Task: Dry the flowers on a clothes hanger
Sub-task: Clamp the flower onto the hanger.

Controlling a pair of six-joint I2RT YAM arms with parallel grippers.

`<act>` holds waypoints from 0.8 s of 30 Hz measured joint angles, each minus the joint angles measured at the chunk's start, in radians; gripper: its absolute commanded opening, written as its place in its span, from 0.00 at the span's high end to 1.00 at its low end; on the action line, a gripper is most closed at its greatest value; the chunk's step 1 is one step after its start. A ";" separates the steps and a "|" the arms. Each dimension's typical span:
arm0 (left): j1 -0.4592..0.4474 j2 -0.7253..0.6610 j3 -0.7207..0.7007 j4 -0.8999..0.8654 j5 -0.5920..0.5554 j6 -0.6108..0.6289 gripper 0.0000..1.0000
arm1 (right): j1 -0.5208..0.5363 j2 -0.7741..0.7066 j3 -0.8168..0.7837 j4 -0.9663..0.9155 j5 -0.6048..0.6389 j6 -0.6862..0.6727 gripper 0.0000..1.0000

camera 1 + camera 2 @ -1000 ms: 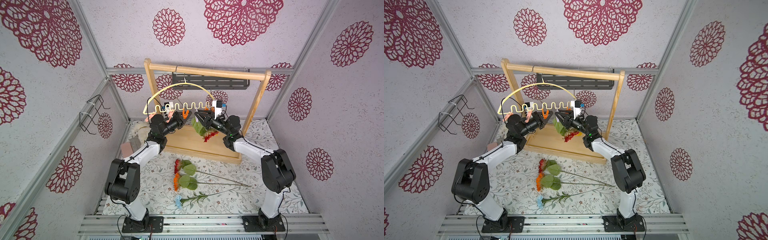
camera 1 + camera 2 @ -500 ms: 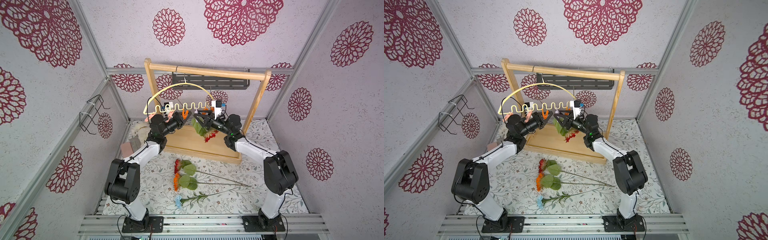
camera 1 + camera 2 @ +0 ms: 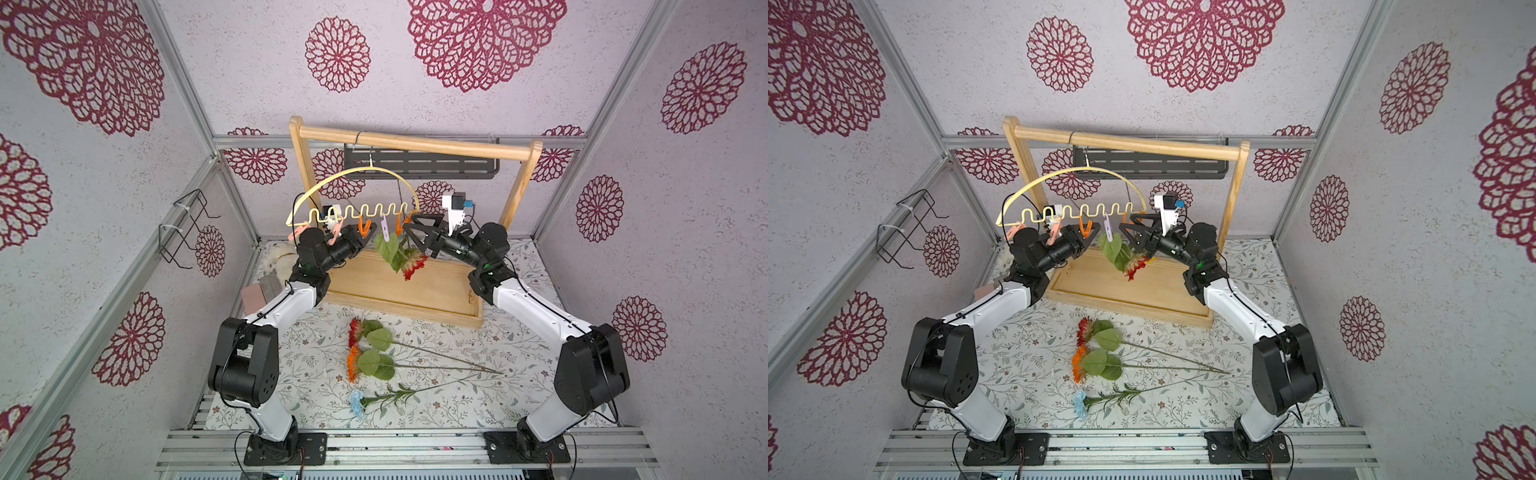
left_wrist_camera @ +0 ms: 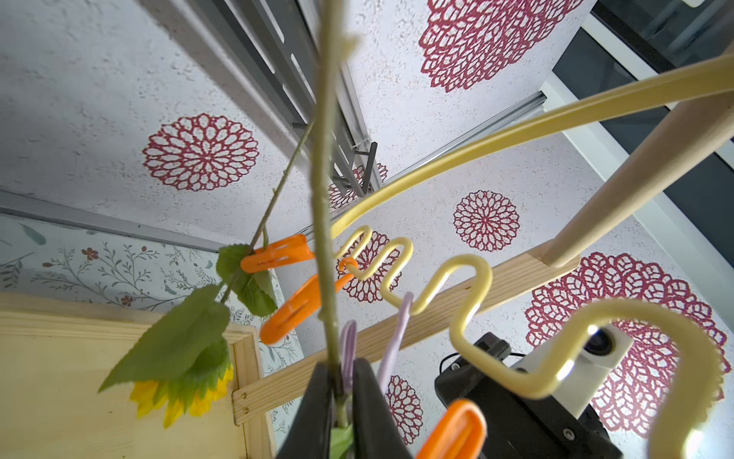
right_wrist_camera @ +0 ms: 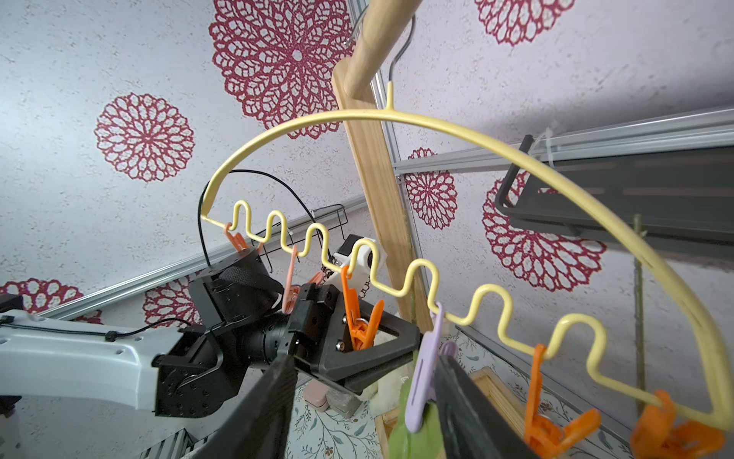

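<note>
Pinning step on one red bloom, by my reading. Clothes hanger hangs by its hook from the top bar of the wooden rack at the far side. Its pins therefore dangle free above the rack base, within reach of both arms.

Hung red flower sits under the lilac pin, right of the wavy bar's middle. Long axis near vertical, slightly tilted: bloom down and a little right, leaf above it, cut end of the stem up past the bar. Head-down is presumably the point of the drying.

Left gripper: jaws drawn narrow about the stem, just beside the pin, likely to steady it while the pin bites. Whether they actually pinch it, cannot tell.

Right gripper: jaws apart, drawn back to the right of the lilac pin. Right wrist view shows the pin shut on green stem or leaf and hanging clear of both fingers. Reads as the pin let go.

Yellow flower hangs likewise, bloom down, from an orange pin further right.

On the near table lie the second red flower, orange flower and light blue flower. They are flat and side by side, blooms left, stems running right. Three of five unhung.
</note>
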 measured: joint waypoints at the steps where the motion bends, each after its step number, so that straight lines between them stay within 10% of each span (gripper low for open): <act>1: 0.002 0.000 0.000 -0.003 0.000 0.003 0.79 | -0.004 -0.013 -0.010 -0.017 0.000 -0.014 0.40; 24: 0.044 -0.104 -0.158 -0.223 -0.034 0.219 0.52 | -0.053 -0.339 -0.238 -0.538 0.001 -0.517 0.41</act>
